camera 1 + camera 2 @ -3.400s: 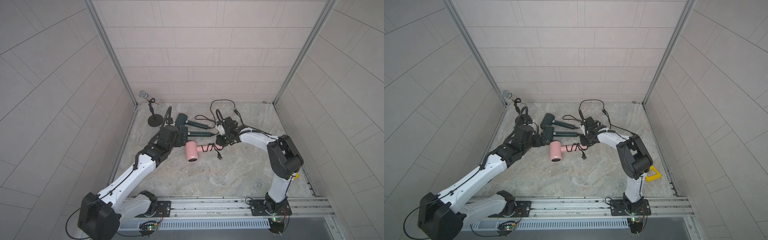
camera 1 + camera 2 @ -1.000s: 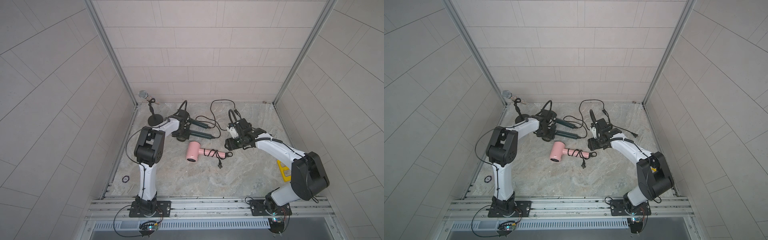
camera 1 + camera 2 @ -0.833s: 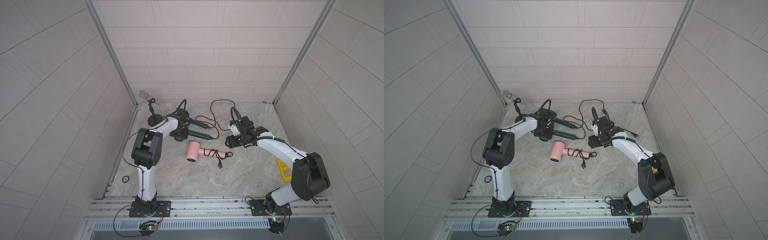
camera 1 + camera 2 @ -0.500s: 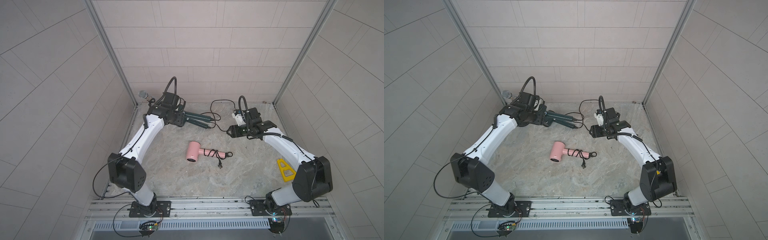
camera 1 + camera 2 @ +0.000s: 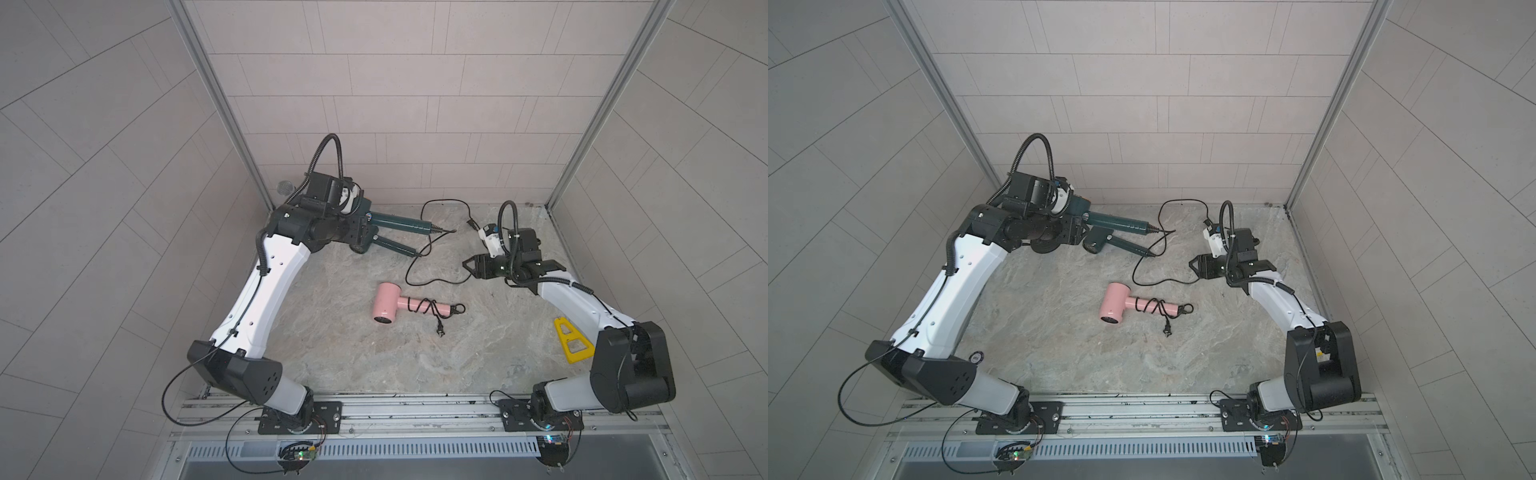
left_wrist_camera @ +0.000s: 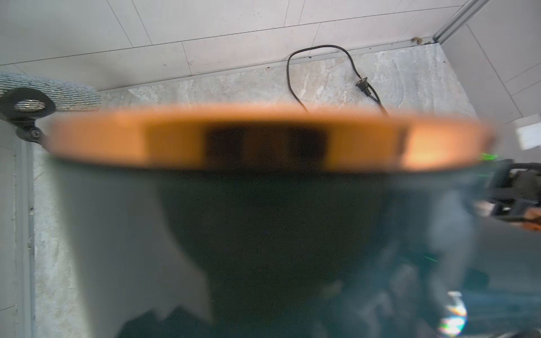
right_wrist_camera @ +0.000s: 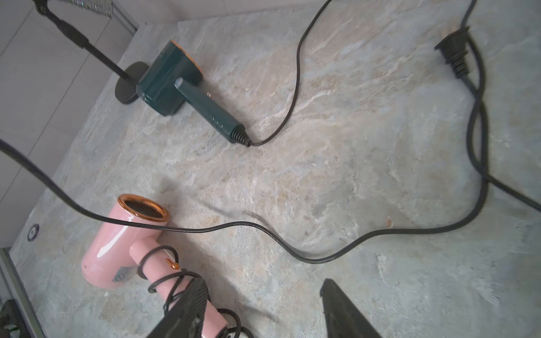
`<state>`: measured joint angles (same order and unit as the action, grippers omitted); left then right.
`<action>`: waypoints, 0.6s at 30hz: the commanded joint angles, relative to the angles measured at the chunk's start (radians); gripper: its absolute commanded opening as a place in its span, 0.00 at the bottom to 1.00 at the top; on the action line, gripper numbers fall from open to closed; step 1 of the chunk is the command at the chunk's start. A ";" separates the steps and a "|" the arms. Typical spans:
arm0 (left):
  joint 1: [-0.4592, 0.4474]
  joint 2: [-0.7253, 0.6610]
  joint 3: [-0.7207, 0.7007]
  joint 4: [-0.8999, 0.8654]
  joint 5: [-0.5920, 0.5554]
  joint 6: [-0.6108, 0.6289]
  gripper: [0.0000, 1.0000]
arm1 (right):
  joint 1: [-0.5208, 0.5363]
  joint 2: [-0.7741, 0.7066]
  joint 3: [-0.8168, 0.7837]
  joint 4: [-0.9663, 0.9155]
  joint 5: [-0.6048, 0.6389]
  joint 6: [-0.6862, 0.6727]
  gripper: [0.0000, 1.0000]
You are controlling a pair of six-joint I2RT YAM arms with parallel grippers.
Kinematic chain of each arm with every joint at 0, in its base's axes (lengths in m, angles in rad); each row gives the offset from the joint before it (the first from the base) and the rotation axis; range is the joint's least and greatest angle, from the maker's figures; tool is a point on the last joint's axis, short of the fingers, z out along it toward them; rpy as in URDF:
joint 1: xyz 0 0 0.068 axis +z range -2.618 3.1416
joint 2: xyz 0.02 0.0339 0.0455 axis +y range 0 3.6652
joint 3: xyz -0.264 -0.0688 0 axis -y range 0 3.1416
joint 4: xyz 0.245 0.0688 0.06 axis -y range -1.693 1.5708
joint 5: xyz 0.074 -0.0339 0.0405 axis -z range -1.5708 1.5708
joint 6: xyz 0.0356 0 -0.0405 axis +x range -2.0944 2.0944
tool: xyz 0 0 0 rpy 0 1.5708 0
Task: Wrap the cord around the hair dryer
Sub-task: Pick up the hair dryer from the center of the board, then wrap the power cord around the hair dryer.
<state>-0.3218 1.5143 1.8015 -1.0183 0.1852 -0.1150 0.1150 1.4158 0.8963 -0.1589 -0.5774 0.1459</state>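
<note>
Left gripper (image 5: 358, 203) is up at the back, around eleven o'clock on the stone floor (image 5: 374, 365). It is clamped tight on the head of a dark green hair dryer (image 5: 399, 223), held clear of the floor with the handle pointing toward three o'clock. In the left wrist view that dryer fills the frame, its blurred orange rim (image 6: 263, 137) right against the lens, and the fingers themselves are hidden there. Its black cord (image 5: 432, 283) drops from the handle end and loops across the floor, running close by the right gripper (image 5: 471, 270).

That one hovers at three o'clock, jaws spread wide with nothing between them. The right wrist view shows the left dark finger across the pink dryer's handle and the right one over bare stone.

Centre floor lies the pink hair dryer (image 5: 385, 301), on its side with the handle toward three o'clock. Its coiled cord (image 5: 428, 307) is wound round the handle, and the plug (image 5: 439, 330) rests on the floor just off it at six o'clock.

A second green dryer (image 7: 169, 85) lies flat, its head beside the round base of a microphone stand (image 7: 126, 87). A yellow triangular piece (image 5: 571, 340) sits at four o'clock.
</note>
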 commanded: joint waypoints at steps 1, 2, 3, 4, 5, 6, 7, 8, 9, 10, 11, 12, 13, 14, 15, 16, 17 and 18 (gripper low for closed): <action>-0.006 0.009 0.060 -0.009 0.058 0.009 0.00 | 0.003 0.036 -0.046 0.169 -0.006 -0.113 0.62; -0.004 0.012 0.069 -0.025 0.040 0.019 0.00 | 0.007 0.063 -0.021 0.111 0.032 -0.149 0.61; -0.004 0.016 0.079 -0.040 0.017 0.029 0.00 | 0.014 0.086 0.008 0.050 0.080 -0.188 0.61; -0.004 0.018 0.086 -0.052 -0.003 0.036 0.00 | 0.023 0.100 0.025 0.007 0.123 -0.218 0.61; -0.004 0.022 0.093 -0.063 -0.027 0.047 0.00 | 0.037 0.111 0.042 -0.035 0.180 -0.251 0.61; -0.003 0.027 0.098 -0.069 -0.042 0.053 0.00 | 0.048 0.119 0.052 -0.063 0.221 -0.278 0.61; -0.004 0.031 0.100 -0.072 -0.046 0.057 0.00 | 0.053 0.123 0.057 -0.082 0.232 -0.296 0.61; -0.004 0.037 0.105 -0.074 -0.047 0.058 0.00 | 0.055 0.128 0.063 -0.101 0.233 -0.313 0.61; -0.004 0.048 0.113 -0.077 -0.051 0.063 0.00 | 0.057 0.135 0.073 -0.124 0.230 -0.342 0.62; -0.004 0.060 0.124 -0.086 -0.061 0.069 0.00 | 0.056 0.144 0.084 -0.150 0.231 -0.373 0.62; -0.004 0.078 0.146 -0.104 -0.076 0.079 0.00 | 0.057 0.158 0.100 -0.177 0.238 -0.412 0.63; -0.002 0.097 0.168 -0.125 -0.087 0.090 0.00 | 0.062 0.176 0.110 -0.196 0.262 -0.462 0.64; 0.000 0.112 0.191 -0.141 -0.097 0.100 0.00 | 0.075 0.194 0.122 -0.214 0.300 -0.512 0.64; 0.006 0.130 0.214 -0.152 -0.099 0.108 0.00 | 0.097 0.219 0.137 -0.232 0.354 -0.570 0.64; 0.014 0.148 0.237 -0.161 -0.097 0.112 0.00 | 0.113 0.240 0.156 -0.249 0.400 -0.605 0.64; 0.017 0.165 0.258 -0.172 -0.096 0.115 0.00 | 0.119 0.256 0.177 -0.266 0.408 -0.625 0.64; 0.019 0.181 0.282 -0.186 -0.098 0.118 0.00 | 0.123 0.271 0.199 -0.288 0.399 -0.642 0.65; 0.021 0.193 0.296 -0.189 -0.100 0.118 0.00 | 0.127 0.285 0.223 -0.313 0.389 -0.662 0.66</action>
<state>-0.3103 1.6920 2.0304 -1.1851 0.1028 -0.0353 0.2237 1.6752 1.0721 -0.3637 -0.2466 -0.3649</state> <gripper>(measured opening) 0.706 0.653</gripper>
